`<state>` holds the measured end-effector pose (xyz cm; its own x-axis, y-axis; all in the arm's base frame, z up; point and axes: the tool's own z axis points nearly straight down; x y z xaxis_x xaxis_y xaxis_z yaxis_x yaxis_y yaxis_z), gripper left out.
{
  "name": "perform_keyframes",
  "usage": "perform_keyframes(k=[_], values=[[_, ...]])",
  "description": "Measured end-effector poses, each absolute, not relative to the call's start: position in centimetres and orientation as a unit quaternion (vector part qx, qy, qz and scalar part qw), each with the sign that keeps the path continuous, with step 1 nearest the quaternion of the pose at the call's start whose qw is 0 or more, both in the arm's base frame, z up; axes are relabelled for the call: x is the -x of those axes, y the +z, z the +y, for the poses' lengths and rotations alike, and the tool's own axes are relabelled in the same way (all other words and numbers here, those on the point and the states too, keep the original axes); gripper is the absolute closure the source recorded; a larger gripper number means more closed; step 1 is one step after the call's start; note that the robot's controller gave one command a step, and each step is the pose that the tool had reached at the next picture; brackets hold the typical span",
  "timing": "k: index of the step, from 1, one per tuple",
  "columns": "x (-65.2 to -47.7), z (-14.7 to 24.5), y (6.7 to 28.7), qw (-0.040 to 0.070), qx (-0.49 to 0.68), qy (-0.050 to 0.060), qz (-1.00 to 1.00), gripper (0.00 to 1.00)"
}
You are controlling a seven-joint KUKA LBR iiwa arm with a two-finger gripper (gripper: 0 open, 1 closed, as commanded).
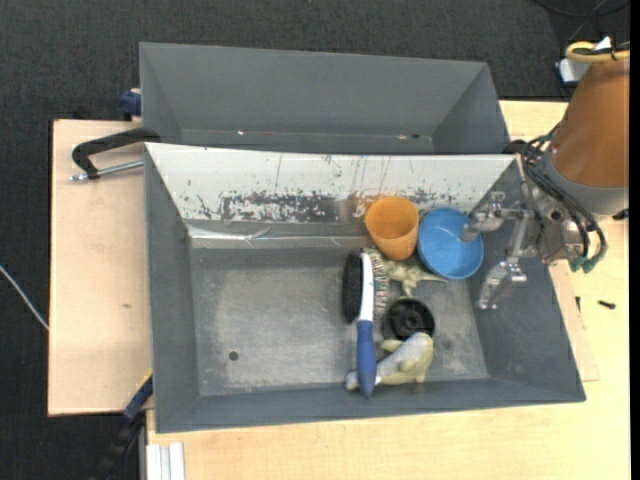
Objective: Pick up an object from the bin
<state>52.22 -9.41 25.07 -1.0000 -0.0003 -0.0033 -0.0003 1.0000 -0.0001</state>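
Note:
My gripper (483,259) hangs over the bin's right wall, open, its two metal fingers spread apart with nothing between them. Just to its left a blue bowl (448,244) lies tilted against the back right of the floor, and the upper fingertip (470,225) is at the bowl's right rim. An orange cup (391,226) stands next to the bowl on its left. Below the bowl lies a black round disc (410,319).
A brush with a blue and white handle (365,333) and black bristles lies lengthwise in the middle right. A pale bottle-like thing (408,358) rests at the front by the handle's end. A small beige item (404,277) sits under the bowl.

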Motion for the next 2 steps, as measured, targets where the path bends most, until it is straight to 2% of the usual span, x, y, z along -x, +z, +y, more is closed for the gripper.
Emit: perform_keyframes(k=[1, 2], values=[[-58.7, -6.7, 16.0, 0.006, 0.046, -0.001, 0.999, 0.0], [-57.2, -8.9, 13.8, 0.0, 0.254, 0.0, 0.967, 0.0]])
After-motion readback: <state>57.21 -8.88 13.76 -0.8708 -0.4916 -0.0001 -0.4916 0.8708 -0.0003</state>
